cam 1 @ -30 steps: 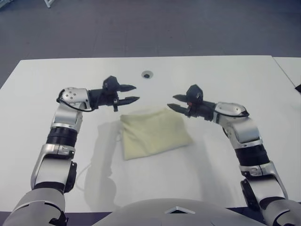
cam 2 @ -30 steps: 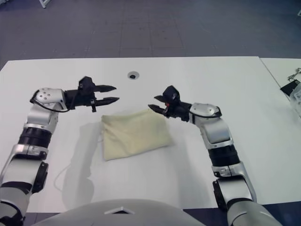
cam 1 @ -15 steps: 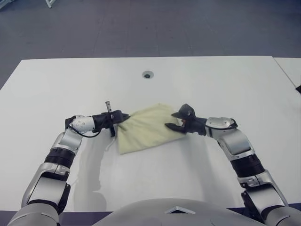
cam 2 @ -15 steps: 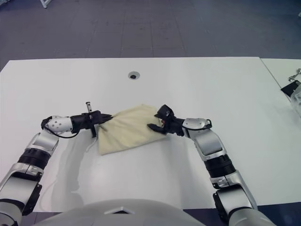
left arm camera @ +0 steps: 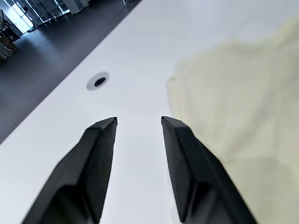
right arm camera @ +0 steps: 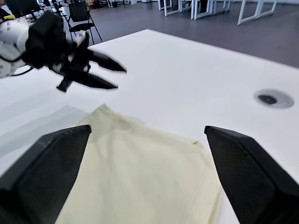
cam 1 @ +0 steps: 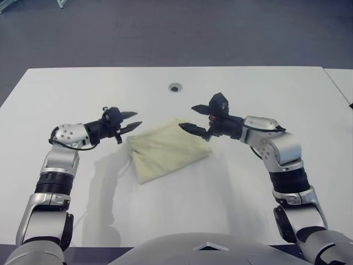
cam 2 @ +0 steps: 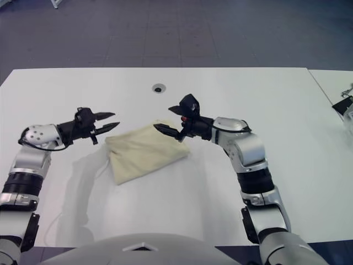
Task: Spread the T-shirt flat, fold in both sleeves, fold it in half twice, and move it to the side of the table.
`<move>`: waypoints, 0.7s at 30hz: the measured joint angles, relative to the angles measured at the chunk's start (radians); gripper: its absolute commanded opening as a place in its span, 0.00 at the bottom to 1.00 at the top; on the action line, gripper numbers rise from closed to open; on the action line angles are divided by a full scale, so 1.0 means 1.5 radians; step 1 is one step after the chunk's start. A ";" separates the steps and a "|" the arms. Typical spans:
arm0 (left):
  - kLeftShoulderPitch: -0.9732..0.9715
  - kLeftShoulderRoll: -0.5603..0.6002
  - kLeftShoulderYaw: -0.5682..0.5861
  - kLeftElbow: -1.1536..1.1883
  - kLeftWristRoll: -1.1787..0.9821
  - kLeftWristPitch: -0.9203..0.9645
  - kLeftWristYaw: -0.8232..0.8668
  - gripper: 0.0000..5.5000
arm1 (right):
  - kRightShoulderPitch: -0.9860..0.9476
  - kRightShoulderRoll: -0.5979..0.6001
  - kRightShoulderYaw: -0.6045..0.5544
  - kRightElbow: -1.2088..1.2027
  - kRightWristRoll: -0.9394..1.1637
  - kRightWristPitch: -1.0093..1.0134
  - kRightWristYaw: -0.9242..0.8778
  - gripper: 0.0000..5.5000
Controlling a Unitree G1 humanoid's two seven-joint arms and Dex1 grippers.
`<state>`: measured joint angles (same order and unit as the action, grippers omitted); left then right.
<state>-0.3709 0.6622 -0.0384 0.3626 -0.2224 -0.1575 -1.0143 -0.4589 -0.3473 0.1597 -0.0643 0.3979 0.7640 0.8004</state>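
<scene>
Left gripper (cam 1: 138, 118): fingers spread, holding nothing. It hangs above the table just off the T-shirt's left corner. In the left wrist view the fingertips (left arm camera: 111, 122) point along bare tabletop, with the cloth's edge beside one finger and not between them.
Right gripper (cam 1: 187, 116): fingers spread wide and empty. It is raised over the far right part of the T-shirt, and in the right wrist view the cloth lies below the gap, clear of both fingers.
Arms: the left forearm comes in from the robot's left and the right from its right. Both grippers point inward toward each other across the cloth.
T-shirt (cam 1: 168, 149): pale yellow, folded into a compact, roughly four-sided packet. It lies flat on the table between the two grippers, turned at a slant, its surface a little wrinkled.
Table (cam 1: 265, 88): white, with the T-shirt near its middle.
Cable hole (cam 1: 175, 87): a small round grommet in the tabletop, beyond the T-shirt and apart from both grippers.
In the way: only open tabletop lies between either gripper and the cloth.
Surroundings: a second white table (cam 1: 341, 77) stands at the right edge, with dark grey floor (cam 1: 165, 33) beyond.
</scene>
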 measured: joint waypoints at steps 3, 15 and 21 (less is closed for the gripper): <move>0.026 0.041 0.002 -0.062 -0.022 0.039 -0.065 0.50 | -0.038 0.028 -0.007 0.073 0.045 0.057 0.020 0.65; 0.079 0.092 -0.056 0.040 0.183 -0.120 0.014 0.82 | -0.197 0.099 0.031 0.383 0.068 0.183 0.099 0.32; 0.036 0.094 -0.085 0.094 0.197 -0.179 0.010 0.98 | -0.238 0.117 0.013 0.559 0.017 0.140 0.061 0.15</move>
<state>-0.3176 0.8035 -0.1658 0.5043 0.0725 -0.4254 -0.9992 -0.8160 -0.1712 0.1792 0.7747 0.4231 0.9739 0.8923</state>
